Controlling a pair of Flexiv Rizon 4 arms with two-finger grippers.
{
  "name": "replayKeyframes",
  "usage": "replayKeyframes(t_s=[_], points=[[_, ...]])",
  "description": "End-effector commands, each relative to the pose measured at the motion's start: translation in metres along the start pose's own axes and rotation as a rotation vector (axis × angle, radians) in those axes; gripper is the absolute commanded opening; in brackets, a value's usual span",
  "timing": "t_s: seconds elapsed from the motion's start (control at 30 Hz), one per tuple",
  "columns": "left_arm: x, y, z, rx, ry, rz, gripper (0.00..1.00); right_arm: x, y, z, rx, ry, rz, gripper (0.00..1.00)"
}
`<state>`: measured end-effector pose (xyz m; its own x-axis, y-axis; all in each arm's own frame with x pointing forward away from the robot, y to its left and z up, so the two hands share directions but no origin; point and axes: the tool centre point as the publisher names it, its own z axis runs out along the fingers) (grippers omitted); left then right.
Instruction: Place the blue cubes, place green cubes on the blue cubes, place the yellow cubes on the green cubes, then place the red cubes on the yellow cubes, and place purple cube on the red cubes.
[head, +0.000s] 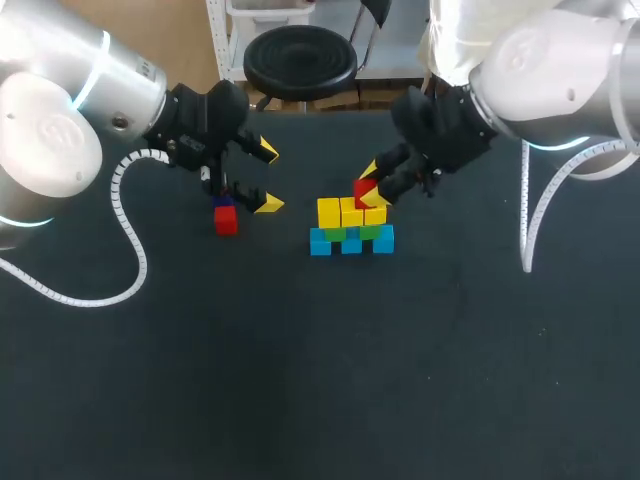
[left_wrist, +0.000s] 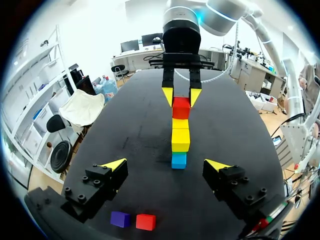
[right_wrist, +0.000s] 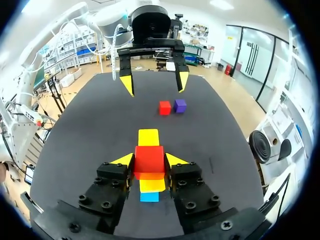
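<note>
In the middle of the black tabletop (head: 300, 380) stands a little wall of cubes. Three blue cubes (head: 351, 243) sit in a row at the bottom. Green cubes (head: 335, 233) lie on them, and three yellow cubes (head: 351, 212) sit in a row on the green ones.

The right arm comes in from the far right side. Its right hand (head: 372, 192) holds a red cube (head: 364, 190) between both fingers, with one yellow tip on each side. The red cube is right over the yellow cubes, above the middle and right ones. I cannot tell if it touches them. In the right wrist view the red cube (right_wrist: 149, 159) fills the gap between the fingers, and yellow and blue cubes show under it.

The left arm comes in from the far left side. Its left hand (head: 268, 180) is spread wide and holds nothing. It hangs to the left of the wall and does not touch it. Under that hand, on the tabletop, lie a second red cube (head: 226, 221) and a purple cube (head: 222, 204), just beside each other. In the left wrist view the purple cube (left_wrist: 120, 218) and the second red cube (left_wrist: 145, 221) lie side by side under the wide fingers. The wall stands ahead of them, with the right hand (left_wrist: 181, 95) at its top.
</note>
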<state>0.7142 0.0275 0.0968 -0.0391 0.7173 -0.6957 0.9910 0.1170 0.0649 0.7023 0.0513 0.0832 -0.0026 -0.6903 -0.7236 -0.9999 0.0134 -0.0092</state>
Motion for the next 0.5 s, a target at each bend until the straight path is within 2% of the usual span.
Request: replayKeyframes(t_s=[0.03, 0.33, 0.43, 0.5], points=[[0.0011, 0.0005, -0.0001, 0.001, -0.004, 0.003, 1.0, 0.0007, -0.0015, 0.0005, -0.003, -0.004, 0.003, 0.0], [0.0011, 0.0005, -0.0001, 0.001, -0.004, 0.003, 1.0, 0.0016, -0.001, 0.0016, -0.007, -0.004, 0.01, 0.0], [0.0011, 0.0005, -0.0001, 0.001, -0.004, 0.003, 1.0, 0.0014, -0.0009, 0.0018, -0.008, -0.005, 0.01, 0.05], [0.0011, 0.0005, -0.0001, 0.001, -0.004, 0.003, 1.0, 0.0006, -0.0007, 0.0018, -0.007, -0.006, 0.008, 0.04]])
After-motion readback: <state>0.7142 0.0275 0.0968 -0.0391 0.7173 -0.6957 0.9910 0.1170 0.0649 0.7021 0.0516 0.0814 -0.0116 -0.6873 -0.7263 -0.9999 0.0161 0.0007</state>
